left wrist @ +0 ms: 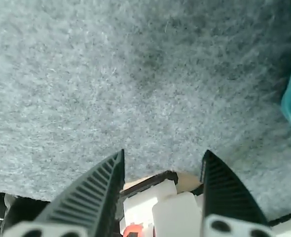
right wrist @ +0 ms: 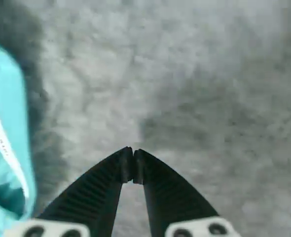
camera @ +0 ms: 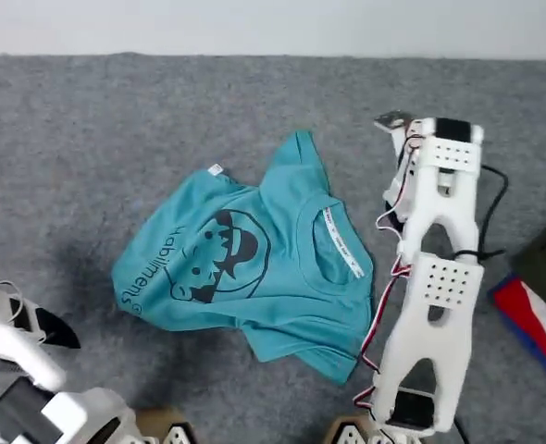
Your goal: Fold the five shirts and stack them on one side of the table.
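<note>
Near the middle of the grey counter I see the teal shirt lying print-up, spread out but rumpled, not yet folded. My right end effector is clenched on nothing, over bare counter just beside the shirt's collar end. My left end effector is released and empty, fingers apart, near the shirt's hem side. Other cloth lies at the counter's right edge.

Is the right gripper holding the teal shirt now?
No, the right gripper is shut on nothing over the grey mat, with the teal shirt beside it.
</note>
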Controlling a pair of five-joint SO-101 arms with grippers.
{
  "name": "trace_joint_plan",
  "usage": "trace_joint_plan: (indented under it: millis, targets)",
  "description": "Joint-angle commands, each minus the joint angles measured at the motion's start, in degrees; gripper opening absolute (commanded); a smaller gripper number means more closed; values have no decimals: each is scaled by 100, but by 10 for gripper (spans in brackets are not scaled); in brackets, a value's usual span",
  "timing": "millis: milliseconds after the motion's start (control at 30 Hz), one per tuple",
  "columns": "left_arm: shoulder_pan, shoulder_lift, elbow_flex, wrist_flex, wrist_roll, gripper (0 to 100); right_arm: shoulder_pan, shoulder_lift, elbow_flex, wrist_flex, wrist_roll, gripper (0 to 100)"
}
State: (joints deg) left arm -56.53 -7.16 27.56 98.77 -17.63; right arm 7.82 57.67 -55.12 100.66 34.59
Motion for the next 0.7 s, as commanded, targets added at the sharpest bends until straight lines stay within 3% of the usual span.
trace_joint_plan:
  millis: [0, 167, 300, 533, 667]
  targets:
    - [18, -35, -13, 185, -70, 242, -505, -716, 273, 259, 70, 138]
    - [18, -62, -13, 185, -70, 242, -1508, -1218, 607, 242, 44, 401]
    - [-18, -70, -13, 185, -70, 242, -2211, -1279, 571, 215, -607, 515]
    - [-18, -70, -13, 185, -62, 242, -2448, -444, 571, -84, -782, 499]
    - [-18, -70, -13, 185, -62, 242, -2378, -136, 571, -4, -774, 310]
